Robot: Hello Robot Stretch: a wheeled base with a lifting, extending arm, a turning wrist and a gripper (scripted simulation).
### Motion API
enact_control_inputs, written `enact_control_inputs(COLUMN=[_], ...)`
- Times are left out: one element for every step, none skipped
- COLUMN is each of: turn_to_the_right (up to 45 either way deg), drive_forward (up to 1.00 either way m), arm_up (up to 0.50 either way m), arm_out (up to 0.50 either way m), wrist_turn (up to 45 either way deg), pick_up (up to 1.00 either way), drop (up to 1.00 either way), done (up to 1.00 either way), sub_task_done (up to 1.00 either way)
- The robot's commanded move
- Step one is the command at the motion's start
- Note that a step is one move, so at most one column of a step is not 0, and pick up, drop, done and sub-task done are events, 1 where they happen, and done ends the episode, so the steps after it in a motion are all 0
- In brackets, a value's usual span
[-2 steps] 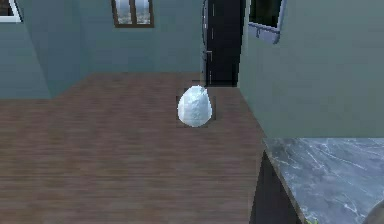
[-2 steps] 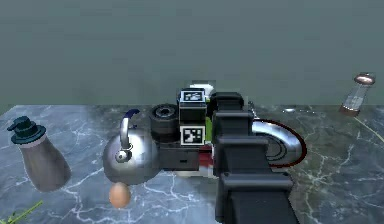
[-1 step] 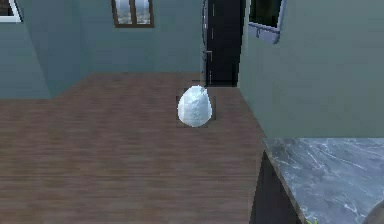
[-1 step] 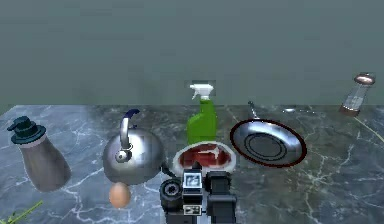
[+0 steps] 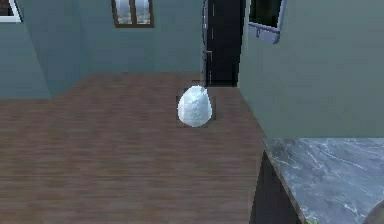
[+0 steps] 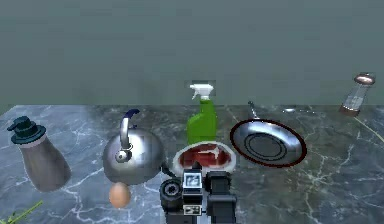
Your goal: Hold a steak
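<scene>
End effector [image 6: 174, 186] nr steak [image 6: 205, 156] on marble counter [image 6: 330, 185], can't tell if holding; wood floor [image 5: 100, 140].

Steak [image 6: 205, 155] partly hidden behind tool [image 6: 172, 192]; hold unclear.

In the arm side view, everything is set on a counter [image 6: 330, 175]. A bowl [image 6: 228, 158] with the steak [image 6: 205, 153] in it is found just past the gripper [image 6: 172, 186]. A spray bottle [image 6: 203, 115] is stood behind the bowl. Left of the gripper, a kettle [image 6: 133, 155] and an egg [image 6: 119, 195] are placed close by, and a pump bottle [image 6: 35, 155] farther off. To the right, a pan [image 6: 268, 142] is laid, and a shaker [image 6: 362, 92] is set far back.
</scene>
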Motion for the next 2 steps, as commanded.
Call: enact_control_inputs(turn_to_the_right=[0.0,0.0], drive_forward=[0.0,0.0], arm_up=[0.1,0.0], arm_out=[0.0,0.0], wrist_turn=[0.0,0.0], pick_up=[0.0,0.0], drop=[0.0,0.0], done=[0.0,1.0], sub_task_done=[0.0,0.0])
